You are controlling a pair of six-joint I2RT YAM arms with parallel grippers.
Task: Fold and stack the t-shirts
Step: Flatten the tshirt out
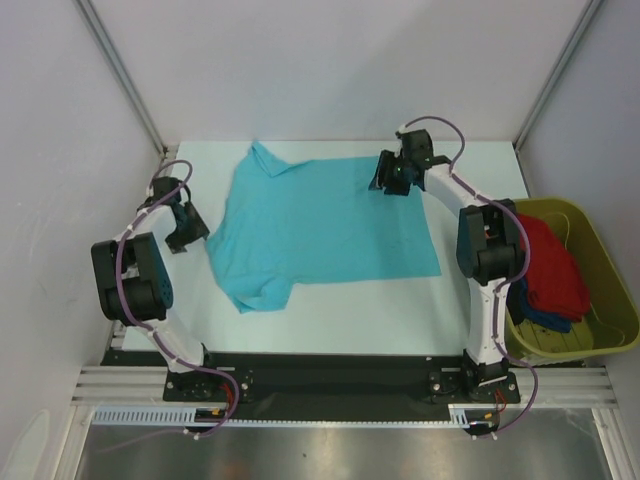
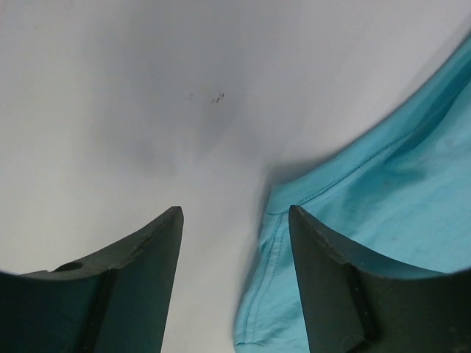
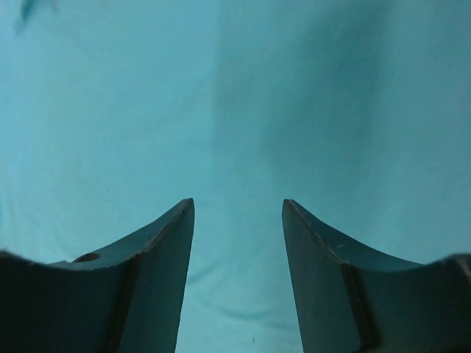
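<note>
Both tools stand with jaws apart and nothing between them. Left tool (image 1: 186,228) (image 2: 235,215) hangs over bare white tabletop (image 1: 330,322) (image 2: 140,110), just beside the left edge of the turquoise t-shirt (image 1: 320,225) (image 2: 390,213) (image 3: 110,110); its right finger (image 2: 331,287) sits over the stitched hem. Right tool (image 1: 390,178) (image 3: 238,204) is above the shirt's far right part, cloth filling its whole wrist view; whether it touches I cannot tell. The shirt lies spread on the middle of the tabletop, collar at the far left, one sleeve poking toward the near side. At the right, an olive tub (image 1: 612,290) holds a red t-shirt (image 1: 552,262) on a dark blue one (image 1: 540,320).
</note>
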